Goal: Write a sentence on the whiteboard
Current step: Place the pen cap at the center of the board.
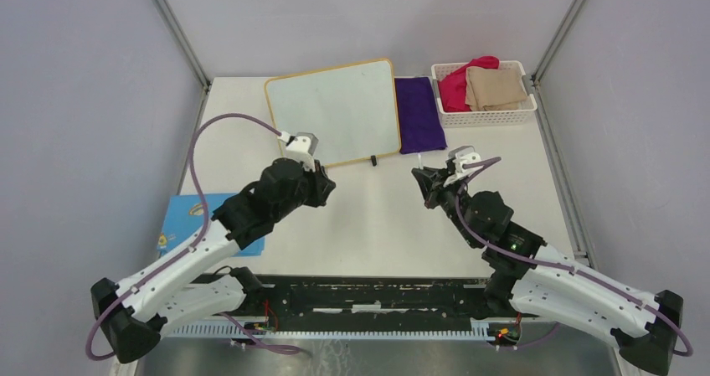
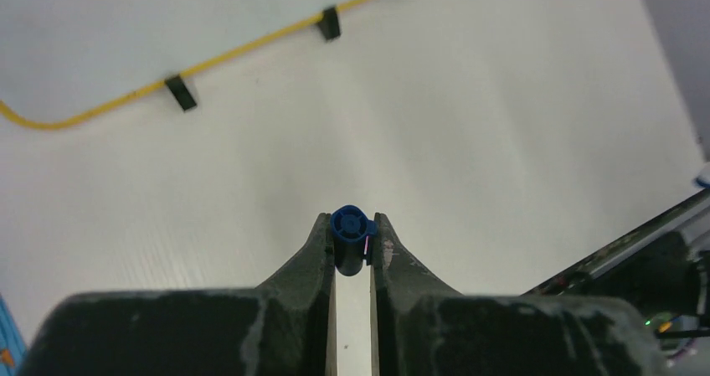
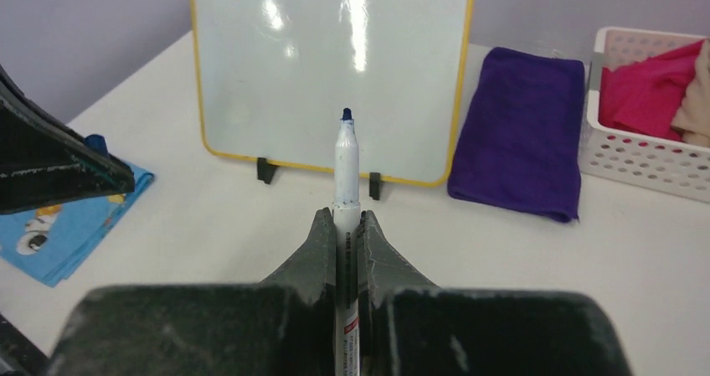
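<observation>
The whiteboard (image 1: 335, 112) stands upright at the back middle of the table, its surface blank; no sentence shows on it. It also shows in the right wrist view (image 3: 331, 66) and the left wrist view (image 2: 126, 33). My right gripper (image 3: 347, 221) is shut on a white marker (image 3: 346, 171), uncapped, its blue tip pointing at the board's near edge. In the top view the right gripper (image 1: 427, 183) is to the right of the board's feet. My left gripper (image 2: 352, 229) is shut on the blue marker cap (image 2: 350, 234); in the top view it (image 1: 322, 188) is just in front of the board.
A purple cloth (image 1: 417, 112) lies right of the board. A white basket (image 1: 486, 112) with red and tan cloths stands at the back right. A blue booklet (image 1: 180, 221) lies at the left under my left arm. A black rail (image 1: 377, 296) runs along the near edge.
</observation>
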### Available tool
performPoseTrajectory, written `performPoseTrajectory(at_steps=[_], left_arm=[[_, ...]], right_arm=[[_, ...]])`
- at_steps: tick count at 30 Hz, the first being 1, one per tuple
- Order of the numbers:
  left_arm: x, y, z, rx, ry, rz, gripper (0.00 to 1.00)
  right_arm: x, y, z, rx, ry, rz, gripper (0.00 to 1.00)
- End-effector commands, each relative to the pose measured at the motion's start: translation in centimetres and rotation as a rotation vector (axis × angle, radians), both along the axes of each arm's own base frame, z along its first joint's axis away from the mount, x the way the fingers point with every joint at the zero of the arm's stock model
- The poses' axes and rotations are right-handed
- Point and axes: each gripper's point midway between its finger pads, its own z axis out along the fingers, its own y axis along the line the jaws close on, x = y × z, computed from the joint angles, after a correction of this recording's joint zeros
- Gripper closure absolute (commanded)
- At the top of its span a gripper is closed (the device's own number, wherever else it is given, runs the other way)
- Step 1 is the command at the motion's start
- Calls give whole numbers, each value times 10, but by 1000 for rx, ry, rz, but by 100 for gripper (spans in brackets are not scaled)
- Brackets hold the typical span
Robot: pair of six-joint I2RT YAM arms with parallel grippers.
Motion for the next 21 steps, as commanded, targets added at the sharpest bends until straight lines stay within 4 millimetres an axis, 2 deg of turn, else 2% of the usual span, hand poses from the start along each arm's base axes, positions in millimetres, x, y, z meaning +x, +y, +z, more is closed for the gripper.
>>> performPoseTrajectory(at_steps=[1, 5, 11, 21], left_arm=[[-5, -4, -40, 58, 128, -9, 98], [1, -18, -51, 77, 163, -39, 98], [10, -45, -82, 106, 264, -72, 98], [24, -130, -108, 199, 296, -180, 98]], right_arm=[[8, -18, -14, -38, 8, -103, 100], [7, -20, -23, -50, 18, -106, 100], [3, -25, -35, -70, 34, -109, 100], [-2, -46, -35, -46, 22, -161, 100]])
